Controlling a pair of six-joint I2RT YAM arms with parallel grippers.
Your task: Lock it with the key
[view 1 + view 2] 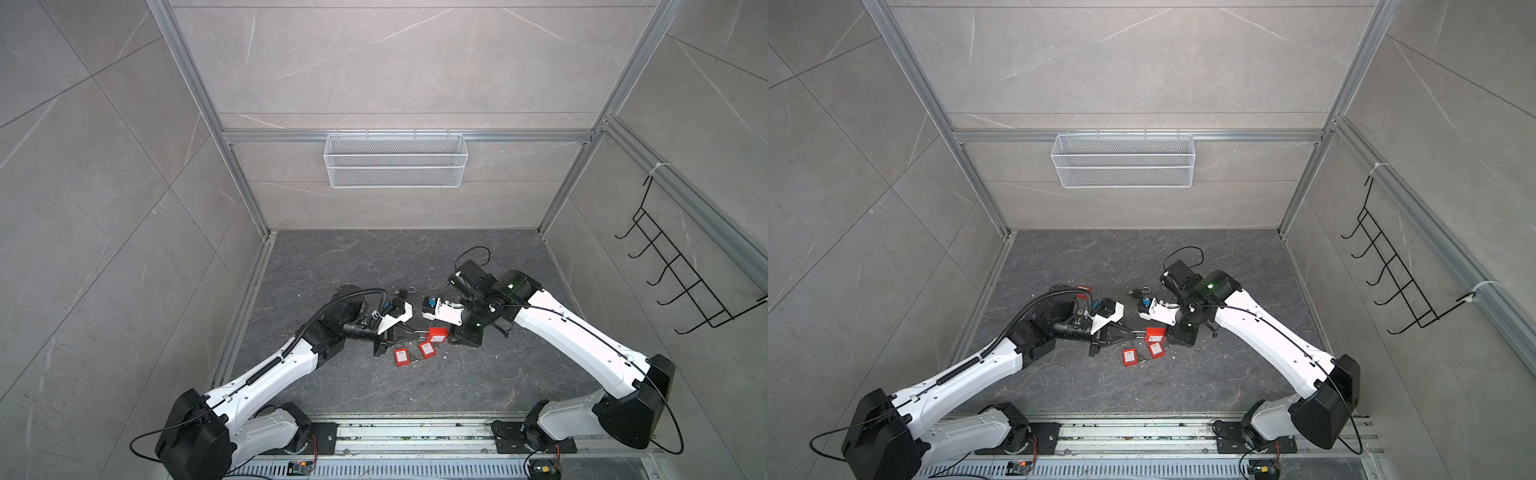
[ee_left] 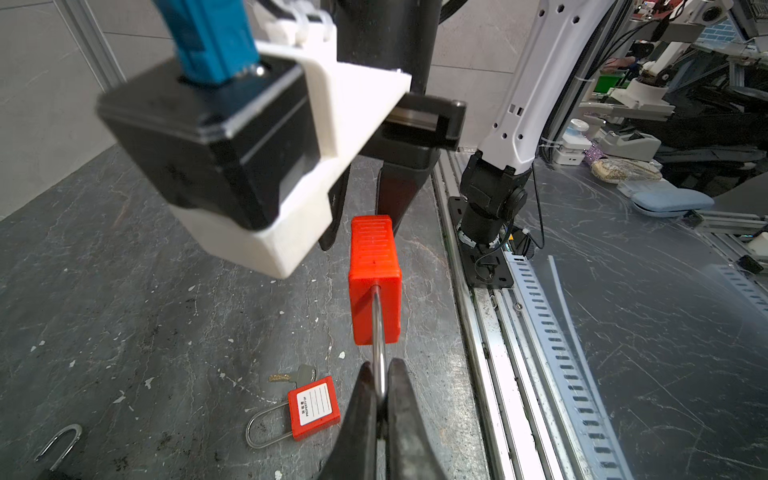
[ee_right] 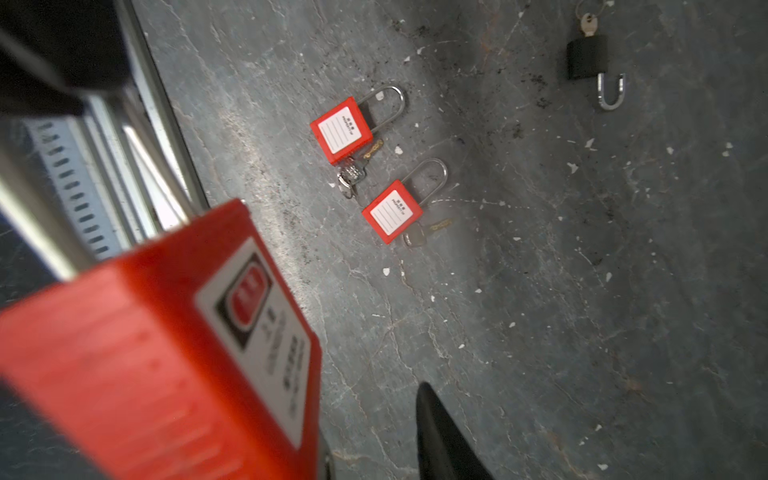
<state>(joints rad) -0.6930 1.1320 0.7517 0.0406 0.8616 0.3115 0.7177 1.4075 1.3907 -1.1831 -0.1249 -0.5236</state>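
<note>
Now, left claw (image 2: 380,388): pressed tight on the steel shackle (image 2: 377,328) of a red padlock (image 2: 374,274). The lock is up off the tabletop, its body sticking straight out from the fingertips.
Right claw (image 2: 363,235): spread and facing the left one, with the far end of the red body in front of one of its two black fingers (image 2: 401,199). In the right wrist view one finger stands clear of the body, with grey surface showing in the gap (the other finger is hidden behind the lock).
Key for the held lock: cannot be made out, since the keyhole end is hidden or blurred in every view.
Near the claws, toward the arm bases: first spare padlock (image 3: 341,129) and second spare padlock (image 3: 392,211), both red and lying flat, label side up.
Loose keys: a small key bunch (image 3: 349,178) sits right at the bottom edge of the first spare, and a single key (image 3: 415,239) touches the bottom of the second.
Farther back: black padlock (image 3: 587,58) lies on its own, well apart from the red ones. Its open shackle (image 3: 611,93) is offset to one side, and a silver key (image 3: 588,23) is at the opposite end.
Tabletop (image 3: 582,332): dark grey with a stone look, flecked with pale chips.
Back wall: white mesh basket (image 1: 395,160) hanging from the rail.
Right wall: black wire hook rack (image 1: 681,282).
</note>
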